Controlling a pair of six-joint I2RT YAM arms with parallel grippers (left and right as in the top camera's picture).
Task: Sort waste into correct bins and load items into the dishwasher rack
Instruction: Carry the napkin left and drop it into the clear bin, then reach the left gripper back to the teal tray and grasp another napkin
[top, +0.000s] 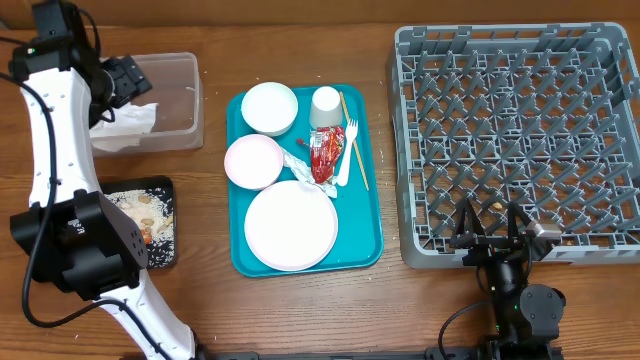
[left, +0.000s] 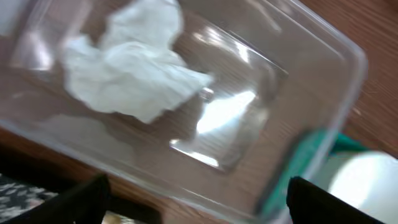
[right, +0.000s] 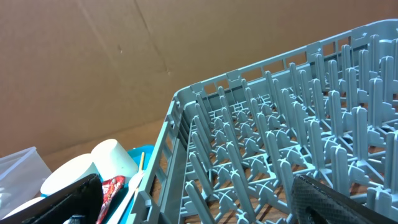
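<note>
Left gripper (left: 198, 190): wide open, nothing btwn its dark fingers (left: 74, 202), tilted down over the clear tub (top: 193, 100). The tub is thin see-through plastic, rectangular w/ rounded corners, glossy, glare on its floor. Directly below the gripper, inside the tub, lies a crumpled white napkin (left: 130, 68), soft and creased, bunched toward the tub's near-left corner. Can't tell if it laps over the rim there.

Nearer the robot than this gripper, partly under the white arm, is a shallow black tray (top: 162, 256), matte, holding pale rice-like scraps (top: 138, 208) w/ a few orange bits.

To the gripper's right, on the wood-grain surface (top: 300, 320), sits a smooth teal tray (top: 240, 262), a rounded rectangle. On it:
- a round flat white plate (top: 290, 225) at the near end
- a pale pink bowl, then a white one, beyond the plate
- a small white cup (top: 326, 106)
- a shiny red wrapper (top: 322, 155) touching another crumpled napkin (top: 298, 163)
- a white plastic fork (top: 347, 155)
- a thin wooden chopstick (top: 353, 140) along the tray's right side

Right gripper (top: 497, 232): opened fully, empty, at the near edge of the rack (top: 520, 120). The rack is grey plastic, a big square grid w/ rows of upright pegs, spreading ahead of this gripper. The teal tray is to its left.
</note>
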